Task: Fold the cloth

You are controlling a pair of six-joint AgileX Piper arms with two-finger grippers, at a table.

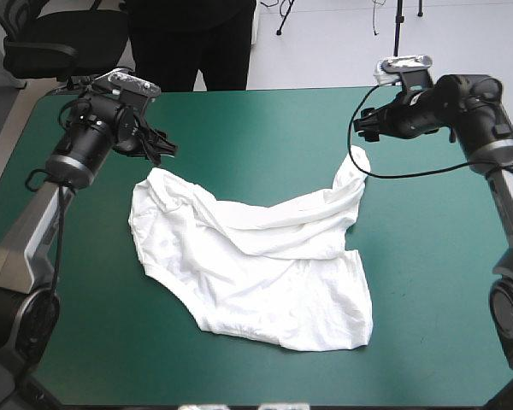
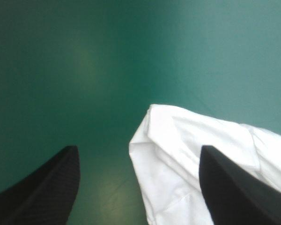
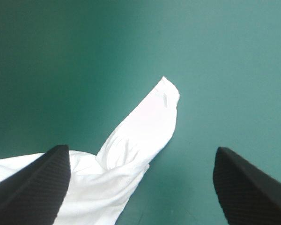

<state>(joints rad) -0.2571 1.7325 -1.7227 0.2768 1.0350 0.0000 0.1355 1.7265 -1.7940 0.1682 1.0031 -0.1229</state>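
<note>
T-shirt (image 1: pixel 265 265): white, rumpled, spread across the middle of the teal-green table (image 1: pixel 239 120); one sleeve reaches toward the far right corner.
Left gripper (image 2: pixel 138 147): fingers wide apart, holding nothing, over the shirt's far left corner.
Right gripper (image 3: pixel 141 147): fingers wide apart, empty, over the sleeve tip.
Hidden: the collar cannot be made out among the folds; each wrist view cuts off most of the shirt.
</note>
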